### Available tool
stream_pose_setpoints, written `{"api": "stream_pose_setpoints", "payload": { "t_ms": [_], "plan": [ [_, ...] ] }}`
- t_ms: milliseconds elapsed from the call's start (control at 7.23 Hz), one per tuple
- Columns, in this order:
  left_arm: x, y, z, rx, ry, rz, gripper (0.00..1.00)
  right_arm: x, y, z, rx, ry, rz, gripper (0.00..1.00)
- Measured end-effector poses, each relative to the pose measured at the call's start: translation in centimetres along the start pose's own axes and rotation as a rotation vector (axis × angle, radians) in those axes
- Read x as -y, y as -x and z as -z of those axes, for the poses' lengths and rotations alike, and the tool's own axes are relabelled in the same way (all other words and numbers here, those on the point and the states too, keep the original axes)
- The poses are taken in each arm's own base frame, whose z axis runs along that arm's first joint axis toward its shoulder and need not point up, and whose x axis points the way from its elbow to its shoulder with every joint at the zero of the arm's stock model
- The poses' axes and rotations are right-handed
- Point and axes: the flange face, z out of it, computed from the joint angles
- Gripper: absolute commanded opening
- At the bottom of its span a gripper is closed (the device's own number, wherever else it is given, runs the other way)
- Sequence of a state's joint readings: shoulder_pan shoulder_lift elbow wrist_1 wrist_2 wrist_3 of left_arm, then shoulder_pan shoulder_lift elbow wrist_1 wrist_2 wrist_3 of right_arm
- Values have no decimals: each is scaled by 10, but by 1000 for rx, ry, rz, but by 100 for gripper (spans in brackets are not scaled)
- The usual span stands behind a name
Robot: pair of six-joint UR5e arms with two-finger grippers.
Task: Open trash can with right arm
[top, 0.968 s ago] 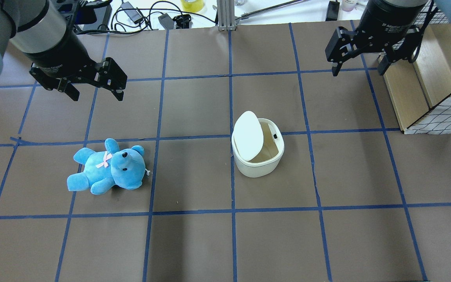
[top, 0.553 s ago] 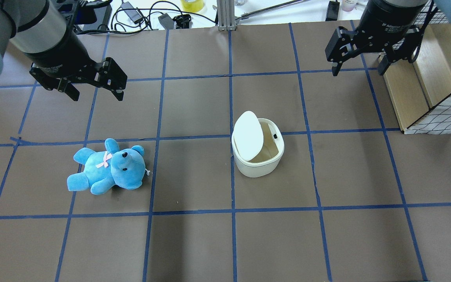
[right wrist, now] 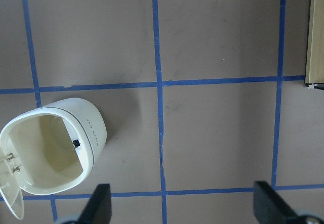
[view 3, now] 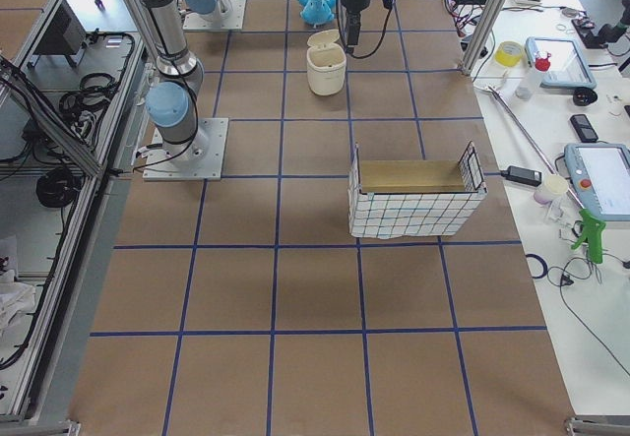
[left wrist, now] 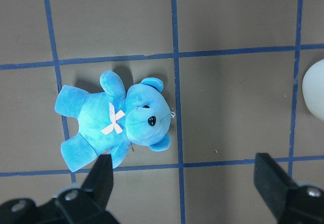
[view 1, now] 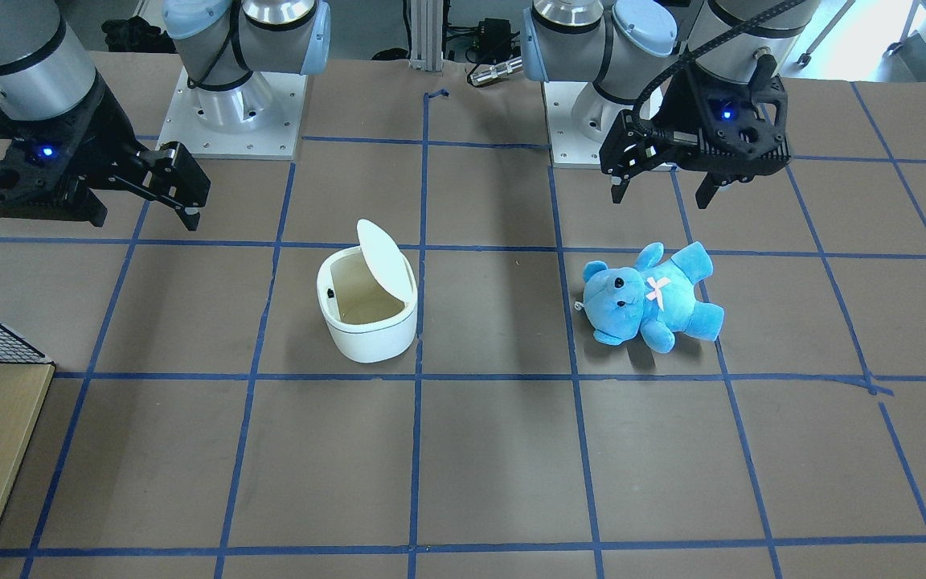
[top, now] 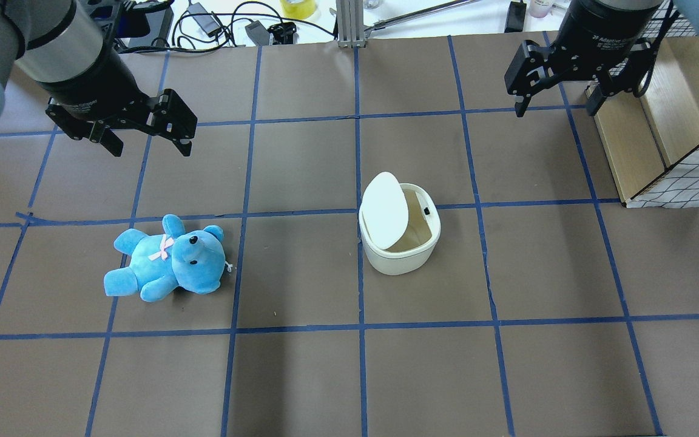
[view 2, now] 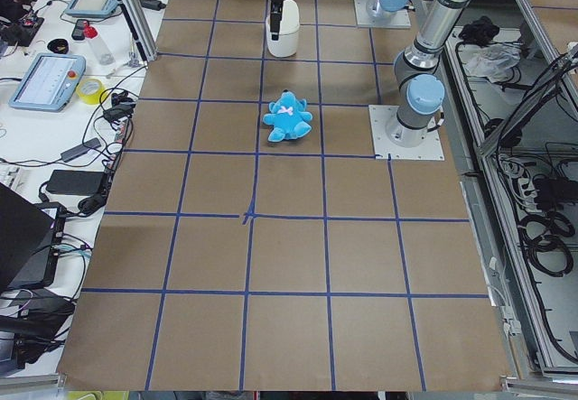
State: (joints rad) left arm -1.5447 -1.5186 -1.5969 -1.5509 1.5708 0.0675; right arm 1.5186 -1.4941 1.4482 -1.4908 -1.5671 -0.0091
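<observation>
Since the trash can stood near the middle of the table with its lid already tipped up, the opening looked done. The right arm hung well apart, jaws spread and empty, probably needing only to park.

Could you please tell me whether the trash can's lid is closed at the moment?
No, the lid stands tipped up on the trash can, leaving its beige inside open to view from overhead.
</observation>
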Motion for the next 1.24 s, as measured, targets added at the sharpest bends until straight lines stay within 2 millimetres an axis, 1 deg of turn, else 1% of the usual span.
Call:
{"api": "stream_pose_setpoints", "payload": {
  "t_ms": [830,1245],
  "plan": [
    [0,0,0,0,0,0,100,-3,1,2,1,-2,-26,100],
    [0,0,0,0,0,0,100,-7,9,3,4,-3,-53,100]
  ]
}}
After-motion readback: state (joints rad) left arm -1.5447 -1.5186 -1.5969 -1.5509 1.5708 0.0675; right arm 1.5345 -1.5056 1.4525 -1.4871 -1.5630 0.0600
